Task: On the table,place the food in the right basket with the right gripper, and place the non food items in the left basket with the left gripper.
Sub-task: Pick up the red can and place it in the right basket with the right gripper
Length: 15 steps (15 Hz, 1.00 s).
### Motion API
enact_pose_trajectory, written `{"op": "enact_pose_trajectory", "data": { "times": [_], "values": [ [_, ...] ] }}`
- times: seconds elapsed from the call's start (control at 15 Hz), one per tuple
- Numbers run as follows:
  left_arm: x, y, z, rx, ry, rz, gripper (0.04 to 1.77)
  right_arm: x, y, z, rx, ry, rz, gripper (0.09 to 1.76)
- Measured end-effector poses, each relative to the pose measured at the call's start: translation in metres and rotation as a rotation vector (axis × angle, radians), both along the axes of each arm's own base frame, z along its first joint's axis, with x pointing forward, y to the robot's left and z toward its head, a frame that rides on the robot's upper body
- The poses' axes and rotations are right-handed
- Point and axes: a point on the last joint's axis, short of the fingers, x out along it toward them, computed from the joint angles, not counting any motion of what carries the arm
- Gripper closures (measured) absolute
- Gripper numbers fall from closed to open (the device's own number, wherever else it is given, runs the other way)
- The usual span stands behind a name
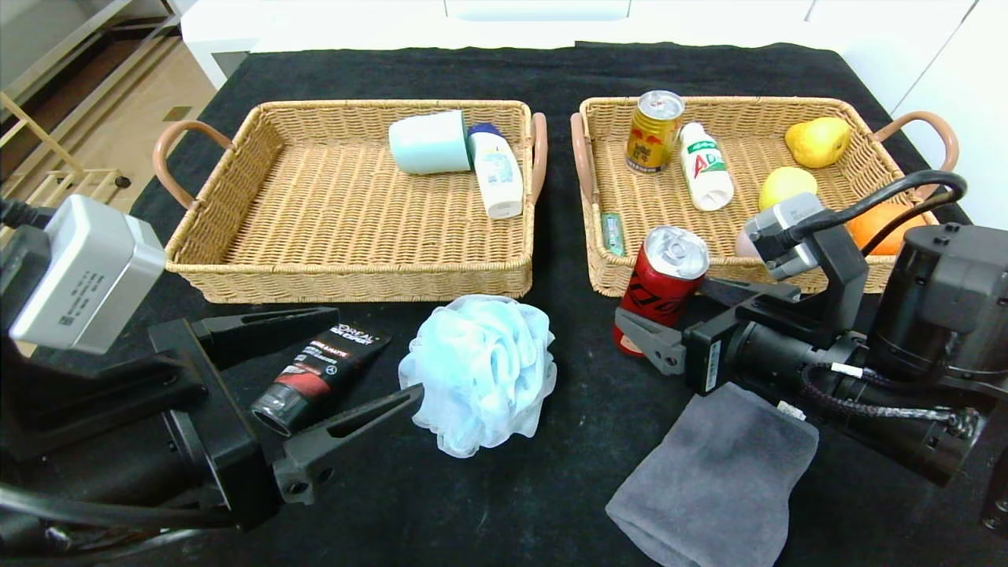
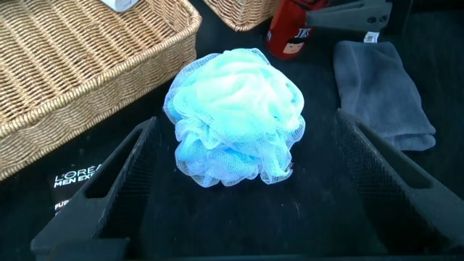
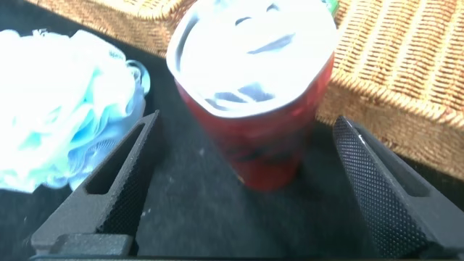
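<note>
Right gripper (image 1: 683,319): jaws standing wide, straddling red soda can (image 1: 660,285), no contact showing; can standing upright just outside right basket (image 1: 866,138) | Left gripper (image 1: 331,370): jaws standing wide, holding nothing; black face-wash tube (image 1: 319,370) lying under left finger, blue bath pouf (image 1: 480,374) just ahead | Grey cloth (image 1: 717,472) lying under right arm.

Black tube (image 1: 315,376) on table: "L'OREAL MEN EXPERT" in white, red band below w/ small print, unreadable. Left wrist view shows same tube (image 2: 76,185): "L'OREAL MEN EXPE…", rest cut off. White bottle (image 1: 705,168) in right basket: green "AD" letters. Gold can (image 1: 653,131) & red can (image 1: 660,286): markings illegible.
</note>
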Motion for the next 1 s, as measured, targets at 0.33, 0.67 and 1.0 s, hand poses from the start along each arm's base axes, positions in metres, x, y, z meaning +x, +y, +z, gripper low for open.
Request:
{"op": "enact_pose_trajectory", "data": {
  "times": [0.33, 0.67, 1.0],
  "values": [
    [0.001, -0.001, -0.001, 0.001, 0.002, 0.0, 0.09, 0.006, 0.004, 0.001, 0.015, -0.017, -0.001, 0.14],
    [0.001, 0.0, 0.0, -0.001, -0.001, 0.001, 0.09, 0.011, 0.008, -0.001, 0.024, -0.024, -0.012, 0.14],
    [0.001, 0.0, 0.0, -0.002, -0.003, 0.002, 0.09, 0.016, 0.009, -0.003, 0.027, -0.029, -0.029, 0.14]
  ]
}}
